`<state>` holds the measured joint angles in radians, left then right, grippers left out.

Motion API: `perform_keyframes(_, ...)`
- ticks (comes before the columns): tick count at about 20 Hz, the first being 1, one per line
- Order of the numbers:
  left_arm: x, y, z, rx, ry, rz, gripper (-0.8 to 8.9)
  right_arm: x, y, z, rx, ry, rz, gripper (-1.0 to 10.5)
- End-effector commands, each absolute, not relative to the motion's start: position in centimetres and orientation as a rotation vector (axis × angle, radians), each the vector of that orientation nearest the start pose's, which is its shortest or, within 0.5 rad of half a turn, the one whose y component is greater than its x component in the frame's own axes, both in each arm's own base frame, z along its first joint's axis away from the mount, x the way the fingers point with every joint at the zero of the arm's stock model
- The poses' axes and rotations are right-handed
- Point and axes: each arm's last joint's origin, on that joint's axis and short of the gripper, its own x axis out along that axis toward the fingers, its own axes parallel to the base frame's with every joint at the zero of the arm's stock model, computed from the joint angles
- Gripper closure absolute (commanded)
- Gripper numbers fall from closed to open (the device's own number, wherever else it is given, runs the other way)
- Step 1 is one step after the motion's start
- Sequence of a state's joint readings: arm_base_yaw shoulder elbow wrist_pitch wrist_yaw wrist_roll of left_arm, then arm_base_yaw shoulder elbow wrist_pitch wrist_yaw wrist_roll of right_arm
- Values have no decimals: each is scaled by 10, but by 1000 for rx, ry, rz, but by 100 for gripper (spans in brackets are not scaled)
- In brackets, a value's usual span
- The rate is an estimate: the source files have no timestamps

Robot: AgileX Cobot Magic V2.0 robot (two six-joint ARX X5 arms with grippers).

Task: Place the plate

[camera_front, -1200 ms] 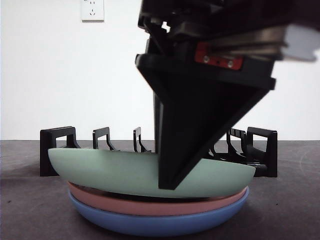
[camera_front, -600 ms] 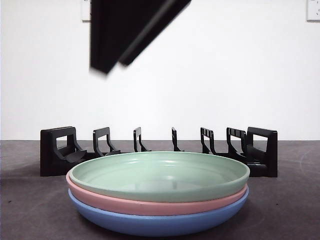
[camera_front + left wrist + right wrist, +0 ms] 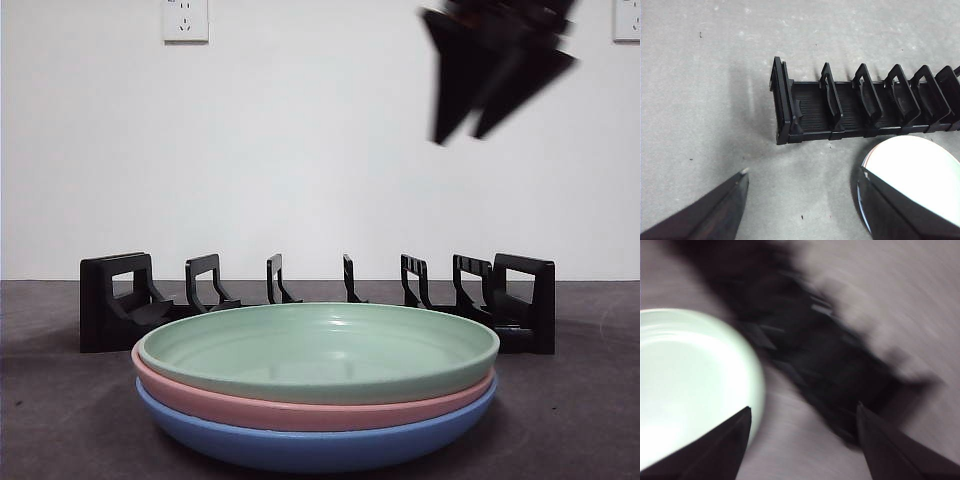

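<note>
A green plate (image 3: pixel 320 352) lies flat on a pink plate (image 3: pixel 300 408) and a blue plate (image 3: pixel 315 445) at the front of the table. A black slotted rack (image 3: pixel 120 300) stands just behind the stack, with nothing in it. My right gripper (image 3: pixel 460 132) hangs blurred high at the upper right, open and empty. Its wrist view is motion-blurred and shows its open jaws (image 3: pixel 802 412) above the green plate (image 3: pixel 690 380) and the rack (image 3: pixel 825 365). My left gripper (image 3: pixel 804 172) is open and empty above the table, near the rack's end (image 3: pixel 785 105) and the stack's rim (image 3: pixel 920 175).
The table (image 3: pixel 580 420) is dark grey. A white wall with two sockets (image 3: pixel 185 20) stands behind the rack. The rack has several upright dividers (image 3: pixel 867 95).
One second ago a gripper held the green plate tilted by its rim. The plate now lies flat on the stack, released. The gripper rose and now shows at the upper right.
</note>
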<state>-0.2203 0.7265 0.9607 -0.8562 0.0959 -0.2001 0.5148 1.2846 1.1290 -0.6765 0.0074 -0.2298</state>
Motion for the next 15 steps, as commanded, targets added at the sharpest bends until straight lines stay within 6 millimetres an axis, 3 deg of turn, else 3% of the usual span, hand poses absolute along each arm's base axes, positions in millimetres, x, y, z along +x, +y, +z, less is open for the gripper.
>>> perform_keyframes(1,123,-30,345,-147,623,-250,469,247,94,310,-326,773,448,613)
perform_keyframes(5,122,-30,344,-146,630,-250,488,257,45,307,-176,848,258,631)
perform_keyframes(6,122,-30,344,-146,629,-251,629,257,40,307,-160,858,255,871)
perform_keyframes(7,122,-30,344,-147,633,-250,786,258,37,307,-147,856,270,913)
perform_keyframes(15,123,-31,346,-145,606,-254,806,257,36,309,-108,846,322,929)
